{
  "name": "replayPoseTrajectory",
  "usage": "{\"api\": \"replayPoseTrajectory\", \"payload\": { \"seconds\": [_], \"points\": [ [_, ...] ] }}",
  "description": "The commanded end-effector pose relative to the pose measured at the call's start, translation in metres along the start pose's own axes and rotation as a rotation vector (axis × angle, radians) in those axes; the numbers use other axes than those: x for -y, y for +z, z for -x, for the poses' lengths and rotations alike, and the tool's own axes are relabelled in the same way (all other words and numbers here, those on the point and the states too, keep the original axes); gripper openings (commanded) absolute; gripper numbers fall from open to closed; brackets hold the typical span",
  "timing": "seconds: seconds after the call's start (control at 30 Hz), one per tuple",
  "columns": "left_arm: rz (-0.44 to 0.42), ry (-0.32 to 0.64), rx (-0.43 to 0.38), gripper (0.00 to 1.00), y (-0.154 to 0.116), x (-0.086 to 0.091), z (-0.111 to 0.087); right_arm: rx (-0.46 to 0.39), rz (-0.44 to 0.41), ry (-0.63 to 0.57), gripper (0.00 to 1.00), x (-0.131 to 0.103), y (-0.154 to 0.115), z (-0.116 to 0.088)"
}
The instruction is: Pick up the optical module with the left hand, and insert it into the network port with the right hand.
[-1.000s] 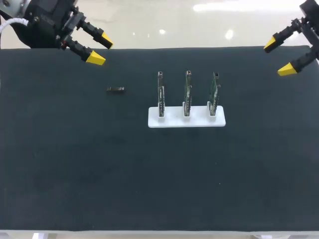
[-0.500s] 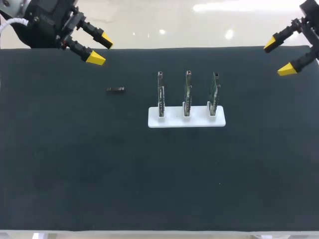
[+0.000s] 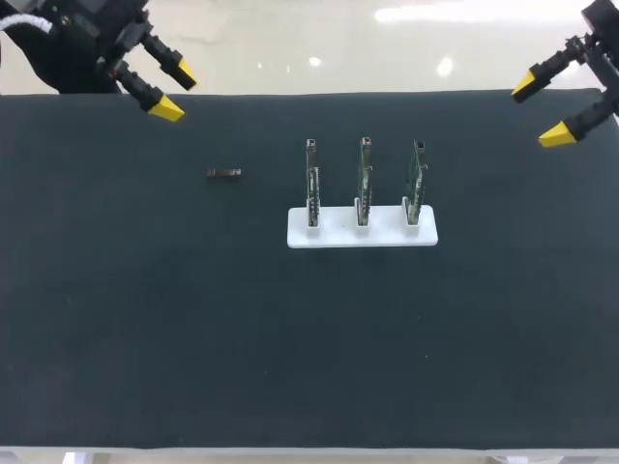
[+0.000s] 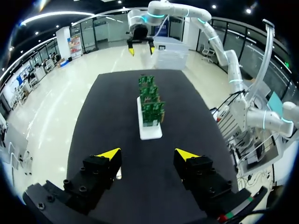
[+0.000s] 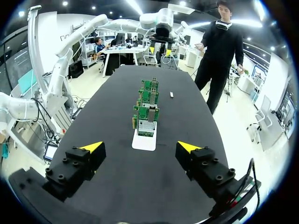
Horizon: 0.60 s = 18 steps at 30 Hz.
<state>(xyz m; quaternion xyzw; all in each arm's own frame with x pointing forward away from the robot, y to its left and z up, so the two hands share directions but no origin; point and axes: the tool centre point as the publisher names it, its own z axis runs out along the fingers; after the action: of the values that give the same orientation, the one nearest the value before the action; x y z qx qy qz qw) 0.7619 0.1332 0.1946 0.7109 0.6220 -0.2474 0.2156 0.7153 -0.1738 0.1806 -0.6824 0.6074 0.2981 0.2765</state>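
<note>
Head view: I judge I'm at the first step, the pickup. The optical module (image 3: 224,173) lies flat and untouched on the dark surface (image 3: 193,338), between my left claw (image 3: 175,92) and the white rack (image 3: 362,232). Both the left claw and the right claw (image 3: 540,112) hang spread apart and empty at the far corners. The rack holds three circuit boards (image 3: 364,179) upright, one per slot. Next I'd lower the left claw squarely over the module's narrow sides.

Left wrist view: fingers spread, rack ahead; I can't make out the module.

Right wrist view: fingers spread, rack ahead, module beyond it.
</note>
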Motion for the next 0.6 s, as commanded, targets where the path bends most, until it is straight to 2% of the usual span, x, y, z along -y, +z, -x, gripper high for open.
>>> {"api": "replayPoseTrajectory", "payload": {
  "seconds": [0.03, 0.13, 0.3, 0.6],
  "points": [
    [-0.072, 0.008, -0.104, 1.0, 0.003, -0.047, -0.006, 0.0, 0.0, 0.0, 1.0, 0.0, 0.0, 0.0],
    [-0.043, 0.008, -0.154, 1.0, 0.01, -0.066, -0.016, 0.0, 0.0, 0.0, 1.0, 0.0, 0.0, 0.0],
    [-0.012, 0.021, -0.184, 1.0, 0.024, -0.089, -0.026, 0.0, 0.0, 0.0, 1.0, 0.0, 0.0, 0.0],
    [-0.021, -0.004, -0.25, 1.0, 0.04, -0.097, -0.035, 0.0, 0.0, 0.0, 1.0, 0.0, 0.0, 0.0]
  ]
}}
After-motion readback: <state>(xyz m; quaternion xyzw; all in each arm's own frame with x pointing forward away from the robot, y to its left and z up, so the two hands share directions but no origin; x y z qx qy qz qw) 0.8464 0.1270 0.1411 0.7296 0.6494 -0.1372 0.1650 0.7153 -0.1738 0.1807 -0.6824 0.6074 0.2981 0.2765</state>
